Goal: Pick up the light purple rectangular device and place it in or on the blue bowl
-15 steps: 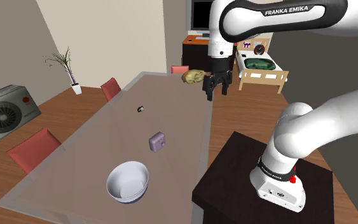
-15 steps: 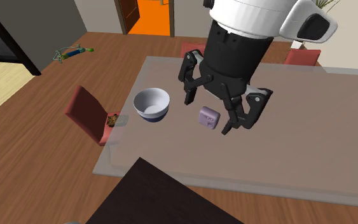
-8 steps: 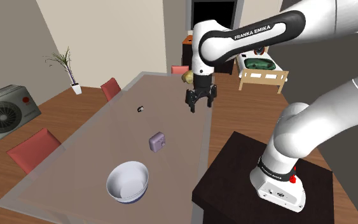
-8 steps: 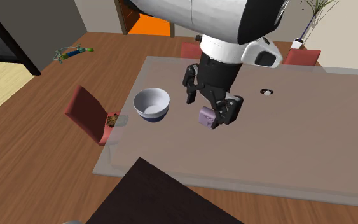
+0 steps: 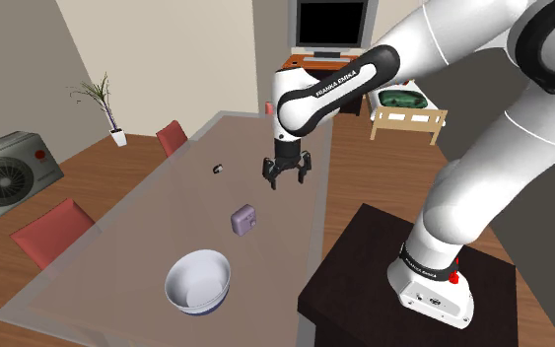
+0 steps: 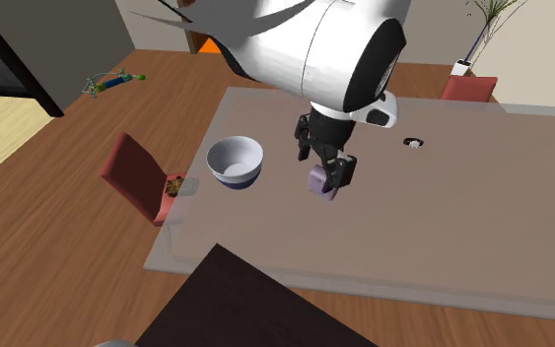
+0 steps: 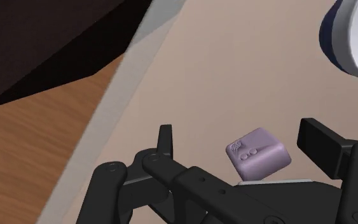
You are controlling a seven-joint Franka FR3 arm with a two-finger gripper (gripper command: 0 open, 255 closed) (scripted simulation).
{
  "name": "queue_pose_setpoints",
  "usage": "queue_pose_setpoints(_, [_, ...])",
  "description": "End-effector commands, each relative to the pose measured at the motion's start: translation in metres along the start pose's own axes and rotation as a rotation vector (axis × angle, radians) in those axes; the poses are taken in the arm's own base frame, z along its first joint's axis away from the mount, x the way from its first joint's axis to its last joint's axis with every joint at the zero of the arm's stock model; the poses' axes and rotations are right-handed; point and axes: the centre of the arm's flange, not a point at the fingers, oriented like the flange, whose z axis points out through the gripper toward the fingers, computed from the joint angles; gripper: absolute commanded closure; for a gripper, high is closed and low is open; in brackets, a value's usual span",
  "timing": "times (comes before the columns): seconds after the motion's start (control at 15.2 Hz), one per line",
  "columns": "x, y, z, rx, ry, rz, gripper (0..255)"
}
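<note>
A light purple rounded rectangular device lies on the grey table, roughly midway along it. The bowl, white inside with a blue outside, stands nearer the table's front end. My gripper hangs open above the table, a little beyond the device in the shoulder view. In the second exterior view the gripper partly covers the device, with the bowl to its left. In the wrist view the device lies between my spread fingers, untouched, and the bowl is farther off.
A small dark and white object lies on the table beyond the device. Red chairs stand along the table's left side in the shoulder view. The dark stand is at the lower right. A grey fan unit sits on the floor.
The arm has swung down and toward the shoulder view's left, bringing the gripper from the table's far edge nearer to the device, but still well above and beyond it. The fingers stay open.
</note>
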Motion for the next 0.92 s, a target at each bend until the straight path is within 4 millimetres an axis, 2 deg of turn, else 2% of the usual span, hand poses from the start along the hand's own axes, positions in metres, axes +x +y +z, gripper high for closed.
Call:
queue_pose_setpoints(0.0, [0.012, -0.011, 0.018, 0.002, 0.01, 0.042, 0])
queue_pose_setpoints(0.86, [0.117, -0.07, 0.133, 0.005, 0.067, 0.3, 0])
